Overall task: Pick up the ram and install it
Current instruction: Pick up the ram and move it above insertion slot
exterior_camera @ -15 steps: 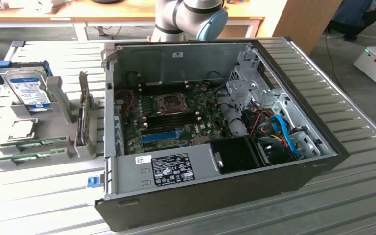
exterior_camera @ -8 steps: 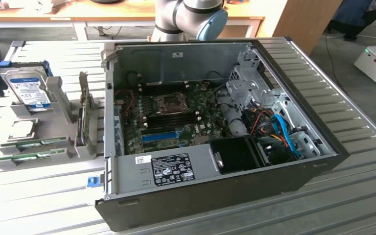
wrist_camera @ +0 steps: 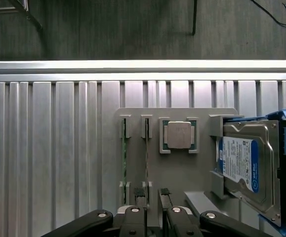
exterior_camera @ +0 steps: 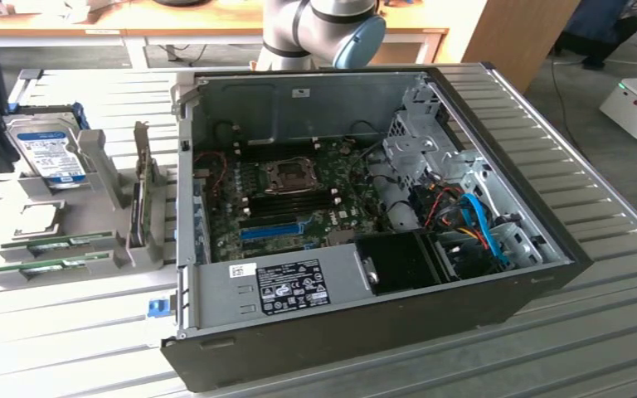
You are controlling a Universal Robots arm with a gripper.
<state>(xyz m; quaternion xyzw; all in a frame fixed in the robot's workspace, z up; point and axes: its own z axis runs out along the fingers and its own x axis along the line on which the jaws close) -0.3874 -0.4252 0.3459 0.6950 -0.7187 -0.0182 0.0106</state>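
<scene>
On edge in a slot of the grey holder point(wrist_camera: 182, 168), ram point(wrist_camera: 146, 158), second green stick point(wrist_camera: 124, 158) parallel just beside it, gripper point(wrist_camera: 152, 193) over one end of the ram with fingers apart, processor chip point(wrist_camera: 178, 134) and hard drive point(wrist_camera: 244, 168) alongside, ribbed metal table point(wrist_camera: 44, 148) beneath.

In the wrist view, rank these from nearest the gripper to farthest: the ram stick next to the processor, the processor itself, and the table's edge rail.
1. The ram stick: upright in its slot in the holder, its end beside the open gripper.
2. The processor: in its holder pocket, farther along.
3. The table's edge rail: beyond the holder, plainly farthest.
</scene>
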